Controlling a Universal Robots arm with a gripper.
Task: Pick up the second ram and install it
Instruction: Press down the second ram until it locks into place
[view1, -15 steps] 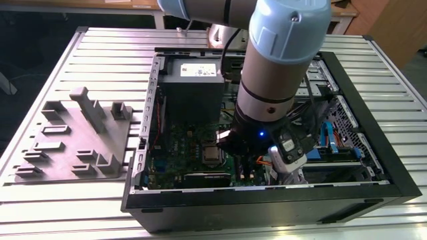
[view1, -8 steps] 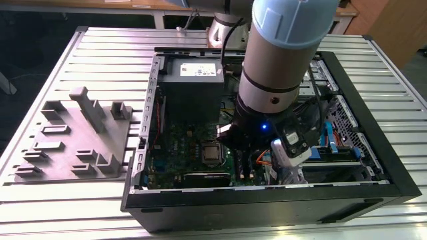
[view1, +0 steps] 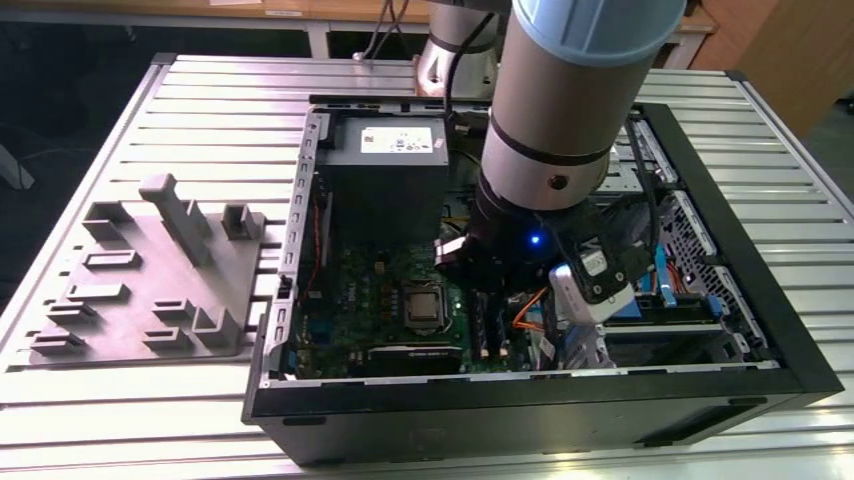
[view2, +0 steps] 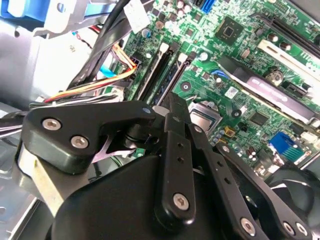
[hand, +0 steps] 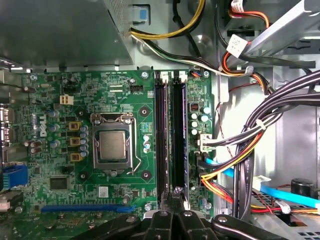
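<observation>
Gripper low inside open PC case on bench, over green motherboard. Jaws closed, tips together, nothing between them, at end of second ram, which sits seated in slot beside other module, near CPU socket.

My arm's thick silver-grey cylindrical wrist segment carries a pale blue cap on top and a black ring band lower down. Small blue indicator light glows on the black wrist housing. White-and-black boxy camera module is strapped to the side, with black cable running along the arm. In both wrist views the matte black end effector shows chunky plastic linkage bars with silver screw heads, over a pale metal bracket.
</observation>
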